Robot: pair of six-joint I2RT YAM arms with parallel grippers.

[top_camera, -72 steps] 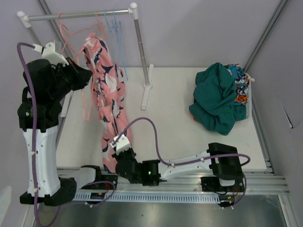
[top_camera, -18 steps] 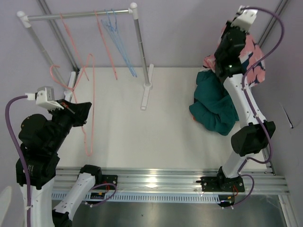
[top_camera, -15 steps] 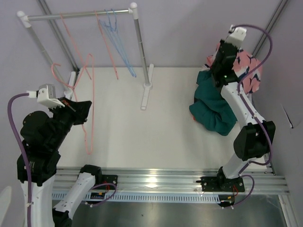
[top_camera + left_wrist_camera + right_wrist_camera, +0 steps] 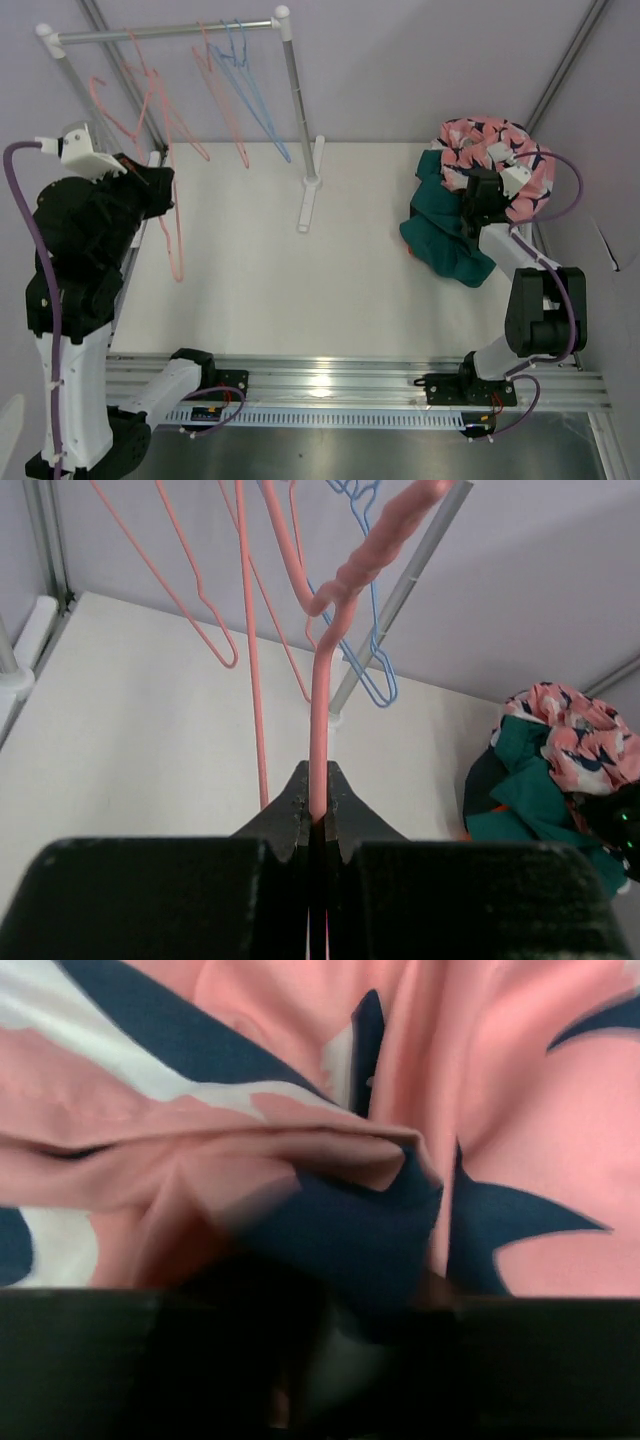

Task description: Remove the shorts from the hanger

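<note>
Left gripper (image 4: 318,785): jaws pressed together on the wire of a pink hanger (image 4: 322,680) rising straight ahead of it. Beyond, blue hangers (image 4: 372,655) hang from the rail (image 4: 170,32). Right gripper (image 4: 482,188): nose against the pink shark-print shorts (image 4: 300,1110), cloth hiding its opening. Under these lie the teal shorts (image 4: 450,235).

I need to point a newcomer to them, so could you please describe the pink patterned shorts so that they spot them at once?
Look at the far right corner of the white table, where a heap of clothes lies. On its top, toward the back, are the pink cloth shorts with navy-and-white print; the teal green garment beneath them is plain.
</note>
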